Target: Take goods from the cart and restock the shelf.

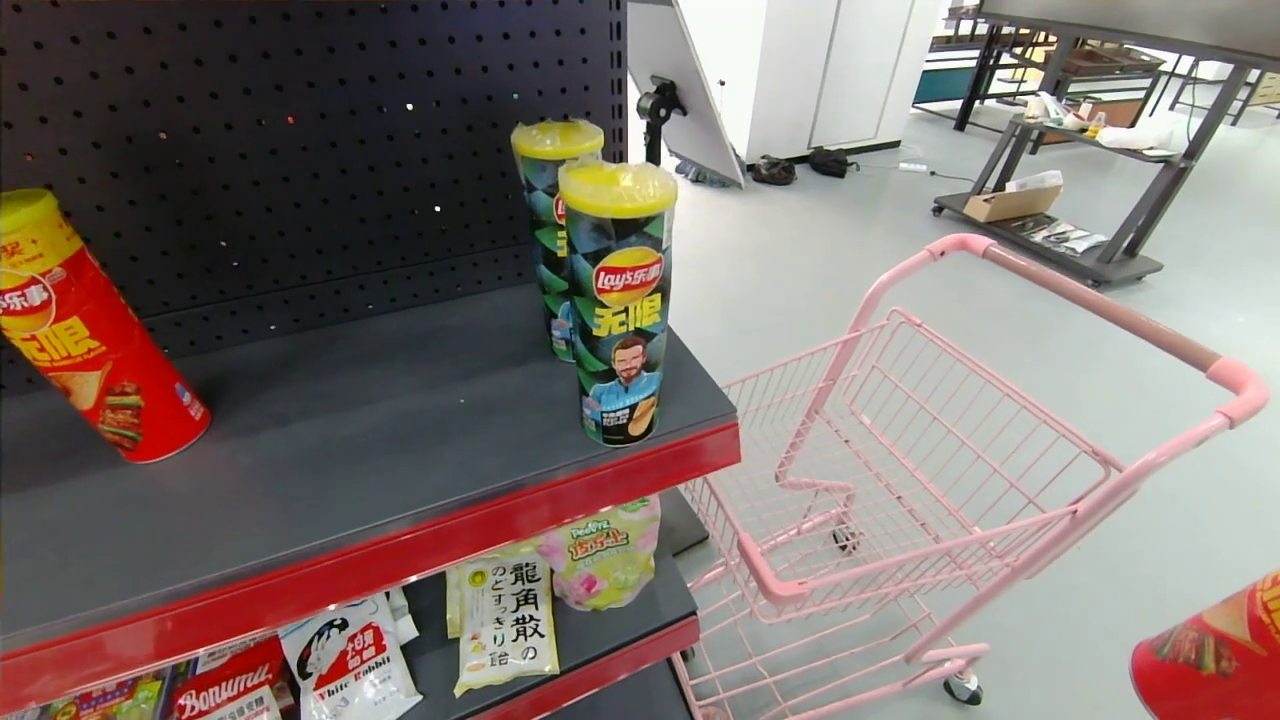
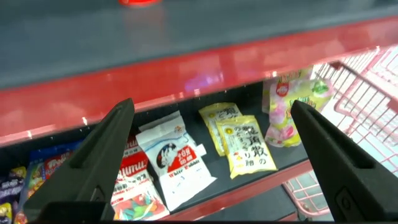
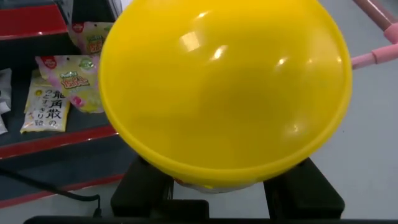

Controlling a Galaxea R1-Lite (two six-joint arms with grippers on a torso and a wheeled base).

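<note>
Had red can clamped in right gripper, fingers closed on its body below yellow lid; where along the body, couldn't tell. Sat low at robot's right, past cart, well apart from shelf. Judged biggest risk as the carry: needed to cross over cart's handle en route, so prob. a knock or snag if carried too low, and poss. a slip in the grip if swung fast w/ that smooth round body. On top shelf, noted other red can looking tilted at left, and green cans upright at right end, front one just beside red front edge. Could tip front green one off the end twd cart if swept in from the right; could topple or roll tilted one if nudged. Judged safest spot as bare stretch btwn them, approached from front and above. Had left gripper spread wide, holding nothing, facing snack bags on lower shelf, just under upper shelf's red lip; risk of bumping that lip if raised w/o backing off first.
</note>
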